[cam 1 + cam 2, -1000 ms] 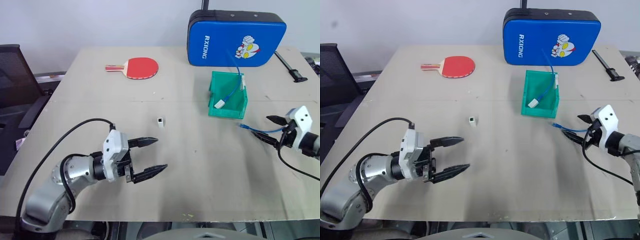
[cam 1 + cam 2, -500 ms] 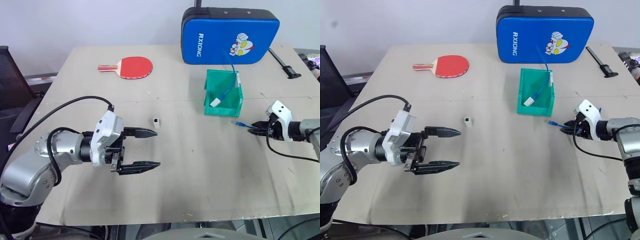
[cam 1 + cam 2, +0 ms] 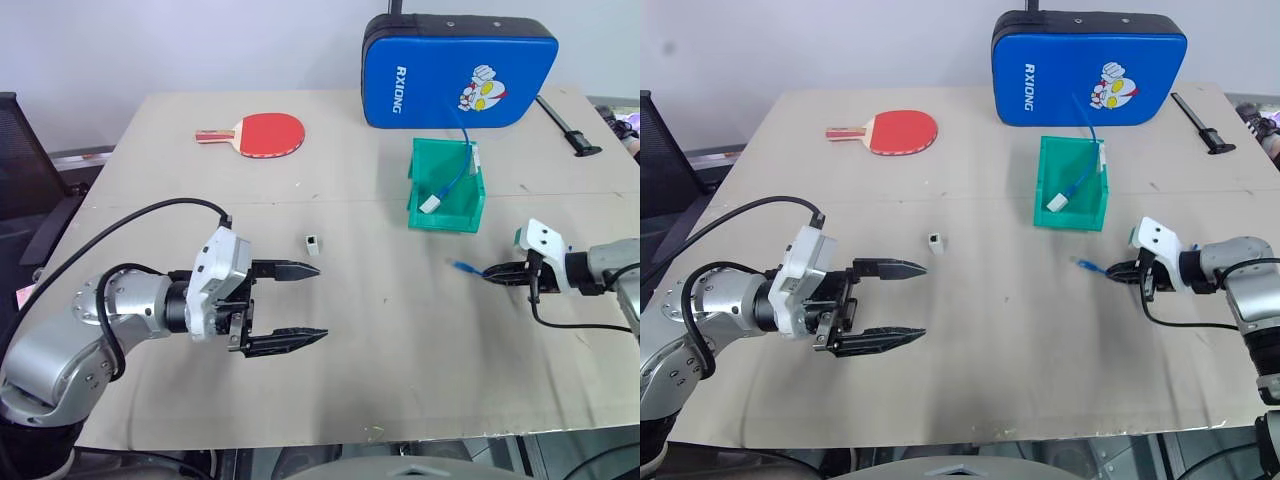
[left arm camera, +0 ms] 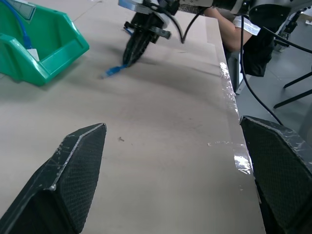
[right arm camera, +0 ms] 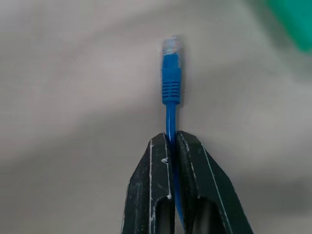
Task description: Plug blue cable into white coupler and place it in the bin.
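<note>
Right tool [image 5: 170,146]: pressed together on the blue cable [image 5: 171,83], pinching it just behind the plug, which juts out ahead of the tips over bare tabletop [image 3: 400,330].
Left tool [image 3: 300,305]: spread wide and empty, hovering near the white coupler [image 3: 313,243], which stands alone mid-tabletop.
Bin [image 3: 420,205]: on the far side of the right tool, already holding another blue cable with a flat white block.
Doing it well: I'd keep the plug level and aimed at the socket hole, and have the left tool steady the coupler, since it looks light enough to skid.
Room: open surface between both tools.
Edges: the right tool sits near the tabletop's right edge, so working inward looks safest.
</note>
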